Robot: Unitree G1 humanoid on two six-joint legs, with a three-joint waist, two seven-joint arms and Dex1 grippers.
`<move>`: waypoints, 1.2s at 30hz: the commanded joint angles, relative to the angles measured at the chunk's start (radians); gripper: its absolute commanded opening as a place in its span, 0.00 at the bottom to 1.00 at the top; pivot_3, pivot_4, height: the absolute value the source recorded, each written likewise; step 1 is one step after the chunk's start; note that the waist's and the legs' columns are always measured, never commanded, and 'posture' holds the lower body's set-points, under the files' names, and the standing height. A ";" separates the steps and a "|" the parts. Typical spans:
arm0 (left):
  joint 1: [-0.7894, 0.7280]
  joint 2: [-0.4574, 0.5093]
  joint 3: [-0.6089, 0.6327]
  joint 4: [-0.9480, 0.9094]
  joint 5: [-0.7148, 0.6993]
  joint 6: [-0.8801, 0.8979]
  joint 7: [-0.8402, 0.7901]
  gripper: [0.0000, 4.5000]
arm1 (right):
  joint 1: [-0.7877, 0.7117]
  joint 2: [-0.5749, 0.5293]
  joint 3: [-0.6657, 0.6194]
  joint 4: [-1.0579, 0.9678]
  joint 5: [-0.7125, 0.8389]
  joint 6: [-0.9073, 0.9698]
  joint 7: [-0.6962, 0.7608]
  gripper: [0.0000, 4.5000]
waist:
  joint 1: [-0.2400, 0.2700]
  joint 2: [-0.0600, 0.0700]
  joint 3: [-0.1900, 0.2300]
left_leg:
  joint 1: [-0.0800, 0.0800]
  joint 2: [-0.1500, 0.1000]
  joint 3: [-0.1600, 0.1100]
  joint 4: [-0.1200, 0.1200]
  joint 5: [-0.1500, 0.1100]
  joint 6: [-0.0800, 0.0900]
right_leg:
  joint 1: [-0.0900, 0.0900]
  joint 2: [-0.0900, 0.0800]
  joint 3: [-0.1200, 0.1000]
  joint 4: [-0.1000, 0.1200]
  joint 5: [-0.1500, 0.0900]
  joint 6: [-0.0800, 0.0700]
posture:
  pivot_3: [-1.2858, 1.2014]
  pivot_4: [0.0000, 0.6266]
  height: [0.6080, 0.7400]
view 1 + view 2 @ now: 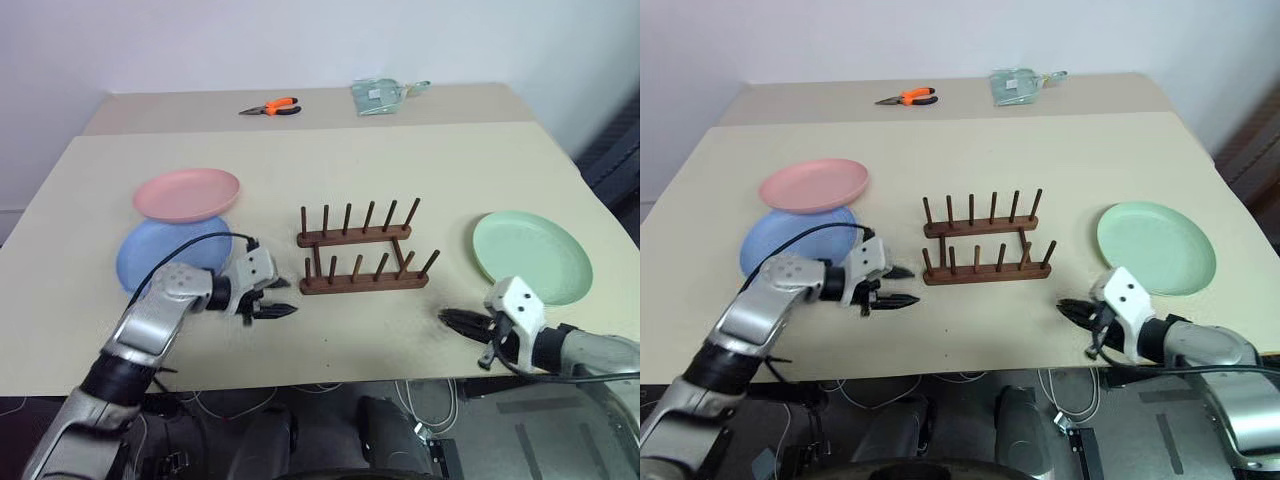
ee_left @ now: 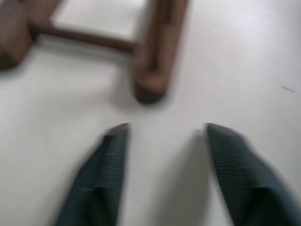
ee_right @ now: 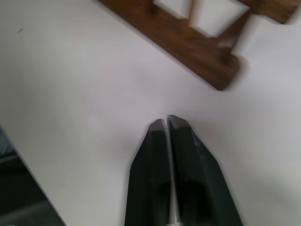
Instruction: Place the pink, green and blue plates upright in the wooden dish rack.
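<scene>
Rack empty mid-worktop, pink plate overlapping blue plate left, green plate right; left claw apart, right claw together, both empty; reopen right, grip green rim.

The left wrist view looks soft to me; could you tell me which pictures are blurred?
Left wrist view: the wooden dish rack and tool fingers are smeared. Right wrist view: rack edges slightly soft. Both eye views: sharp, evenly lit, soft shadows under the plates.
</scene>
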 commanded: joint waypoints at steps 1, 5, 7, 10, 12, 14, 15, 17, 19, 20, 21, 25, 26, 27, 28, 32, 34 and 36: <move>0.048 -0.019 -0.008 -0.105 -0.036 0.071 0.052 0.11 | -0.076 0.028 0.102 0.027 -0.106 -0.058 -0.063 0.00 | 0.003 0.000 0.000 | 0.000 0.000 0.000 0.000 0.000 0.000 | 0.000 -0.001 0.000 0.000 0.000 0.000 | 0.52 0.24 1.00; 0.037 -0.080 -0.064 -0.110 0.011 0.058 0.148 0.11 | -0.198 0.063 0.195 0.152 -0.244 -0.097 -0.157 0.00 | 0.017 0.000 0.000 | 0.000 -0.001 0.000 0.001 0.000 0.000 | 0.001 -0.001 0.000 -0.001 0.000 0.000 | 0.52 0.24 1.00; 0.015 -0.131 -0.094 -0.079 0.045 0.036 0.210 0.11 | -0.250 0.085 0.210 0.198 -0.271 -0.092 -0.190 0.00 | 0.024 -0.001 -0.001 | 0.000 -0.002 0.000 0.001 0.000 0.000 | 0.001 -0.001 0.000 -0.001 0.000 0.000 | 0.52 0.24 1.00; -0.036 -0.230 -0.137 0.021 0.131 0.014 0.349 0.11 | -0.328 0.120 0.235 0.274 -0.314 -0.102 -0.231 0.00 | 0.026 -0.001 -0.001 | -0.001 -0.002 0.000 0.003 0.000 0.000 | 0.002 -0.001 0.000 -0.001 0.000 0.000 | 0.52 0.24 1.00; -0.066 -0.279 -0.136 0.091 0.162 0.007 0.417 0.11 | -0.370 0.143 0.245 0.314 -0.331 -0.111 -0.247 0.00 | 0.025 -0.001 -0.001 | -0.001 -0.003 -0.001 0.005 0.000 0.000 | 0.003 -0.001 0.000 -0.001 0.000 0.000 | 0.52 0.24 1.00; -0.098 -0.312 -0.133 0.155 0.183 -0.014 0.465 0.11 | -0.407 0.159 0.256 0.355 -0.348 -0.128 -0.257 0.00 | 0.023 -0.001 -0.001 | 0.000 -0.002 -0.001 0.005 0.000 0.000 | 0.003 -0.001 0.000 0.000 0.000 0.000 | 0.52 0.24 1.00; -0.112 -0.326 -0.127 0.185 0.192 -0.022 0.490 0.11 | -0.423 0.167 0.259 0.374 -0.355 -0.134 -0.260 0.00 | 0.022 -0.001 -0.001 | 0.001 -0.002 -0.001 0.005 0.000 0.000 | 0.004 -0.001 0.000 0.000 0.000 0.000 | 0.52 0.24 1.00; -0.135 -0.348 -0.112 0.235 0.198 -0.028 0.529 0.11 | -0.447 0.178 0.263 0.403 -0.364 -0.145 -0.265 0.00 | 0.022 0.000 -0.001 | 0.001 -0.002 -0.001 0.005 0.000 0.000 | 0.004 -0.001 0.000 0.000 0.001 0.000 | 0.52 0.24 1.00; -0.149 -0.354 -0.108 0.266 0.199 -0.042 0.545 0.11 | -0.466 0.183 0.267 0.424 -0.373 -0.155 -0.265 0.00 | 0.022 0.000 -0.001 | 0.002 -0.002 -0.001 0.005 0.000 0.000 | 0.004 -0.001 0.000 0.001 0.002 0.002 | 0.52 0.24 1.00; -0.154 -0.356 -0.103 0.278 0.197 -0.048 0.555 0.11 | -0.475 0.186 0.268 0.433 -0.377 -0.161 -0.266 0.00 | 0.022 0.000 -0.001 | 0.002 -0.002 -0.001 0.005 0.000 0.000 | 0.004 -0.001 0.000 0.001 0.002 0.003 | 0.52 0.24 1.00; -0.157 -0.357 -0.099 0.283 0.194 -0.052 0.562 0.11 | -0.481 0.187 0.267 0.437 -0.378 -0.165 -0.264 0.00 | 0.021 0.000 -0.002 | 0.003 -0.002 0.000 0.005 0.000 0.000 | 0.004 -0.001 0.000 0.001 0.002 0.003 | 0.52 0.24 1.00; -0.126 -0.328 -0.073 0.202 0.137 -0.043 0.516 0.10 | -0.469 0.174 0.237 0.396 -0.316 -0.137 -0.193 0.12 | 0.016 0.000 -0.002 | 0.004 -0.002 0.000 0.004 0.000 0.000 | 0.004 -0.001 0.000 0.002 0.002 0.003 | 0.52 0.24 1.00; -0.106 -0.306 -0.064 0.153 0.113 -0.038 0.482 0.10 | -0.457 0.163 0.227 0.370 -0.292 -0.129 -0.164 0.18 | 0.012 0.000 -0.002 | 0.004 -0.002 0.000 0.003 0.000 0.000 | 0.004 -0.001 0.000 0.002 0.002 0.003 | 0.52 0.24 1.00; -0.074 -0.280 -0.030 0.077 0.050 -0.035 0.427 0.10 | -0.443 0.153 0.213 0.332 -0.264 -0.122 -0.134 0.28 | 0.007 0.000 -0.002 | 0.004 -0.002 0.000 0.002 0.000 0.000 | 0.004 -0.001 0.000 0.002 0.002 0.003 | 0.52 0.24 1.00; -0.045 -0.265 0.018 0.004 -0.025 -0.025 0.383 0.22 | -0.432 0.144 0.200 0.296 -0.239 -0.114 -0.111 0.38 | -0.001 0.000 -0.001 | 0.005 -0.002 0.000 0.000 0.000 0.000 | 0.004 -0.001 0.001 0.001 0.002 0.003 | 0.52 0.24 1.00; -0.083 -0.300 0.340 -0.091 -0.231 0.071 0.510 0.64 | -0.403 0.122 0.186 0.197 -0.201 -0.103 -0.074 0.86 | 0.000 0.000 0.000 | 0.001 -0.001 -0.002 -0.001 0.000 0.000 | 0.000 0.000 0.000 0.001 0.003 0.000 | 0.52 0.24 1.00; -0.146 -0.320 0.448 -0.066 -0.239 0.078 0.633 0.87 | -0.397 0.122 0.198 0.185 -0.205 -0.106 -0.071 1.00 | 0.003 0.000 0.000 | 0.001 -0.002 -0.003 0.001 0.000 0.000 | 0.001 0.000 -0.001 0.002 0.002 0.003 | 0.52 0.24 1.00; -0.249 -0.359 0.564 -0.034 -0.234 0.111 0.826 0.97 | -0.401 0.128 0.221 0.193 -0.219 -0.120 -0.068 1.00 | 0.004 -0.001 -0.001 | 0.003 -0.002 -0.003 0.002 0.000 -0.001 | 0.005 0.000 -0.002 0.001 0.001 0.004 | 0.52 0.24 1.00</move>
